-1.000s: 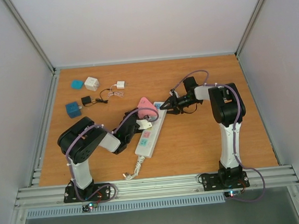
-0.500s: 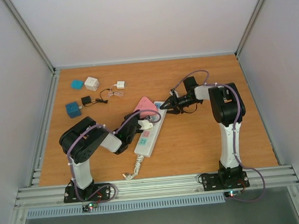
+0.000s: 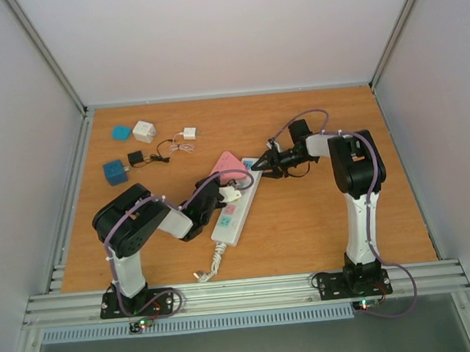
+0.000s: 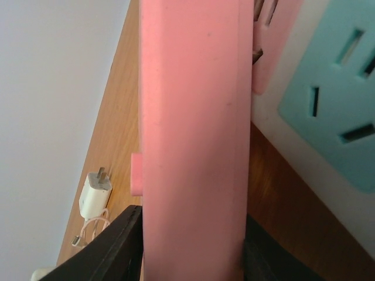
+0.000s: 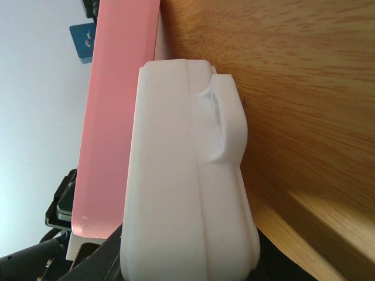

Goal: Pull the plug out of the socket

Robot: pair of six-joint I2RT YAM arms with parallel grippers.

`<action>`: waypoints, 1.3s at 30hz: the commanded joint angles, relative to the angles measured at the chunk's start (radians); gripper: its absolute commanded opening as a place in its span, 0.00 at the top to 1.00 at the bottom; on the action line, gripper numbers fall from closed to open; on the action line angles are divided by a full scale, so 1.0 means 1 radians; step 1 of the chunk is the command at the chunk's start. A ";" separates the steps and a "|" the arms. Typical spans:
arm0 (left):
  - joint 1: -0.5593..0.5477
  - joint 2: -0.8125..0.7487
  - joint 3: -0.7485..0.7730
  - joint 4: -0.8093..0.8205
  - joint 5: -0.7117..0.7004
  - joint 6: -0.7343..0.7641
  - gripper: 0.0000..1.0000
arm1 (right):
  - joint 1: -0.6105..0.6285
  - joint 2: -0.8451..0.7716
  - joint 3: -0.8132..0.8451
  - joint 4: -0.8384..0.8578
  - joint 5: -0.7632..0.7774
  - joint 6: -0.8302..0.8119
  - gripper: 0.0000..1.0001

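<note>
Now that the left gripper [image 4: 190, 249] has closed on the plug [image 4: 193, 117], with the right gripper [image 5: 181, 263] clamping the socket [image 5: 181, 175], the pull can begin

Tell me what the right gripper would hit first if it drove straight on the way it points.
The right gripper is clamped on the far end of the socket, so it would shove that first. Beyond it the pink plug looks next in line, though depth is unclear.
</note>
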State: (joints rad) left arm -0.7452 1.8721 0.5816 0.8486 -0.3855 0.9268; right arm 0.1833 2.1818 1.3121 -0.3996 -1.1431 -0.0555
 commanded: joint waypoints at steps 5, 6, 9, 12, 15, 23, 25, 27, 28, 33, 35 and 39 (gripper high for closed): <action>0.019 -0.023 0.030 0.051 -0.157 -0.189 0.99 | -0.014 0.054 -0.020 -0.021 0.133 -0.012 0.94; 0.019 -0.025 0.029 0.048 -0.166 -0.195 0.99 | -0.016 0.055 -0.021 -0.021 0.133 -0.012 0.94; 0.024 -0.038 0.034 0.032 -0.189 -0.220 0.99 | -0.022 0.054 -0.026 -0.019 0.144 -0.008 0.95; 0.032 -0.051 0.036 0.026 -0.209 -0.250 0.99 | -0.030 0.055 -0.034 -0.009 0.153 0.001 0.95; 0.039 -0.065 0.038 0.005 -0.218 -0.273 0.99 | -0.034 0.060 -0.036 -0.009 0.160 0.000 0.96; 0.017 -0.108 0.095 -0.120 -0.230 -0.364 0.99 | -0.035 0.069 -0.043 -0.007 0.159 0.004 0.96; -0.001 -0.098 0.091 -0.081 -0.240 -0.337 0.99 | -0.035 0.066 -0.043 -0.010 0.162 0.003 0.96; -0.005 -0.103 0.110 -0.117 -0.227 -0.352 0.99 | -0.036 0.061 -0.042 -0.015 0.168 -0.005 0.96; -0.003 -0.106 0.124 -0.146 -0.222 -0.368 0.99 | -0.038 0.058 -0.041 -0.019 0.172 -0.012 0.96; 0.044 -0.165 0.207 -0.374 -0.123 -0.525 0.99 | -0.077 0.039 -0.036 -0.039 0.186 -0.037 0.95; 0.052 -0.195 0.215 -0.424 -0.078 -0.549 0.99 | -0.103 0.042 -0.021 -0.056 0.186 -0.054 0.94; 0.072 -0.249 0.238 -0.544 0.026 -0.587 0.99 | -0.166 0.058 0.028 -0.118 0.188 -0.101 0.93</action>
State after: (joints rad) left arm -0.6891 1.6951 0.7723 0.4068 -0.4789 0.4431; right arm 0.1020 2.1998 1.3109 -0.4206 -1.1709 -0.0929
